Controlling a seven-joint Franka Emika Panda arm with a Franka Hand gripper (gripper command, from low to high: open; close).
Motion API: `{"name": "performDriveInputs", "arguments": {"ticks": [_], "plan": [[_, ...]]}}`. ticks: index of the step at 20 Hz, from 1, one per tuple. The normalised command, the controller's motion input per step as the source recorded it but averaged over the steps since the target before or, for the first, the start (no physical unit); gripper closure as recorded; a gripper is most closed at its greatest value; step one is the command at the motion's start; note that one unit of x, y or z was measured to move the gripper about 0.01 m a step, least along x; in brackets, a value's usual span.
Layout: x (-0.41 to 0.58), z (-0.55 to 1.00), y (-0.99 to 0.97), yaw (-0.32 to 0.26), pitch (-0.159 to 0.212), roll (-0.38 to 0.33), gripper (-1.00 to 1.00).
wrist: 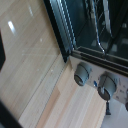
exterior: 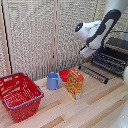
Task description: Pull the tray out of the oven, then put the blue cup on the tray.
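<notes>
Hand (exterior: 88, 51) hangs by the oven (exterior: 114, 56) front; fingers too blurred, can't tell if it's released or clenched. Oven door (exterior: 93, 73) down, tray (exterior: 111, 60) inside. Knobs (wrist: 82, 74) show in wrist view. Blue cup (exterior: 53, 80) on wooden surface (exterior: 90, 110), just beside orange box (exterior: 75, 83), red bowl (exterior: 63, 75) behind. Red basket (exterior: 20, 95) at exterior view's left.
</notes>
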Motion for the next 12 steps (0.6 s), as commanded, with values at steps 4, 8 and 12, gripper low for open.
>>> {"name": "performDriveInputs", "arguments": {"ticks": [4, 8, 12], "plan": [[0.000, -0.13, -0.43, 0.000, 0.039, -0.170, -1.00], [0.000, -0.10, -0.47, 0.000, 0.031, -0.135, -1.00], [0.000, -0.08, -0.59, -0.001, 0.002, -0.066, -1.00]]}}
